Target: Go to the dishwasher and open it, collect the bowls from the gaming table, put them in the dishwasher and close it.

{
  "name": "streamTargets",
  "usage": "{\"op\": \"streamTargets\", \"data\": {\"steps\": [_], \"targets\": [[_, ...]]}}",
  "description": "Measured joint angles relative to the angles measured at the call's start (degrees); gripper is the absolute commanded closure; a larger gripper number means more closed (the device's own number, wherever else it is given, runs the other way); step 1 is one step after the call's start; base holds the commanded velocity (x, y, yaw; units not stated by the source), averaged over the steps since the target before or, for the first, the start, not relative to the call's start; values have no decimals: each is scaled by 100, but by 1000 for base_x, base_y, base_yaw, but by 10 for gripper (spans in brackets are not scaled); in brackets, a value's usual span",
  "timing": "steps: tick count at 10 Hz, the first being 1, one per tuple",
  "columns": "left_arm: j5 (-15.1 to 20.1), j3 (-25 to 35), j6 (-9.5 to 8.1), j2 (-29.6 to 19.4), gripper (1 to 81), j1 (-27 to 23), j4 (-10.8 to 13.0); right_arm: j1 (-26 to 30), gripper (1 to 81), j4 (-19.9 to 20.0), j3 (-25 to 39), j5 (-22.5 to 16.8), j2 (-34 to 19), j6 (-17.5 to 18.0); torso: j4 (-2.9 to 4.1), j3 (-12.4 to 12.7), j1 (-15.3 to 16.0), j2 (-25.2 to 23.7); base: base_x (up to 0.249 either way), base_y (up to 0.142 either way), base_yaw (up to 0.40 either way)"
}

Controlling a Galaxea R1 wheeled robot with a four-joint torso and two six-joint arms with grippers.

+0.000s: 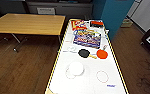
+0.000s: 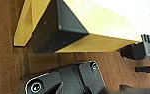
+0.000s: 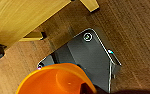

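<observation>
The gaming table (image 1: pixel 91 83) stretches ahead of me, white-topped with a yellow edge. Its yellow side (image 2: pixel 98 22) and a dark leg fill much of the left wrist view. An orange bowl (image 3: pixel 56 80) sits right under the right wrist camera, above the wooden floor, with my right gripper (image 3: pixel 89 89) shut on its rim. My left gripper (image 2: pixel 131 90) is a dark blur low beside the table's corner, and I cannot tell what it holds. The black bowl and the dishwasher are out of view.
Colourful game boxes (image 1: pixel 87 37) lie at the table's far end. Nearer are a black paddle (image 1: pixel 84 53), a red paddle (image 1: pixel 102 54) and a white bowl (image 1: pixel 76 68). A yellow-topped table (image 1: pixel 28 23) stands left, a teal pillar (image 1: pixel 113 12) far right.
</observation>
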Motion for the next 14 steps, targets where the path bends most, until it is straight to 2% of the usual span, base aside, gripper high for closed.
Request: {"op": "streamTargets", "data": {"steps": [1,3,5,6,7,11,13,14], "targets": [[50,158,-127,-45,10,-297,-1,0,811,-6,-9,4,0,2,0,0,0,0,0,0,0],[532,385,-533,-196,10,-728,-39,0,811,-11,-85,-11,33,2,0,0,0,0,0,0,0],[517,427,-780,-273,10,-1541,-33,-5,811,-20,-105,-16,60,2,0,0,0,0,0,0,0],[625,466,-924,-260,10,-1836,-33,0,811,-20,-113,-2,60,2,0,0,2,0,0,0,0],[895,499,-1053,-235,10,-1963,-37,-2,811,-20,-113,-9,61,0,0,0,0,0,0,0,0],[1576,529,-1626,294,10,-2687,-37,0,811,-20,-118,-7,94,5,0,-2,0,2,0,0,0],[1929,528,-1827,451,10,-3001,-37,2,811,-20,-116,-5,94,5,0,-4,0,2,0,0,0],[2044,523,-2100,534,10,-3198,-37,2,811,-20,-116,-2,94,5,0,-4,0,2,0,0,0]]}}
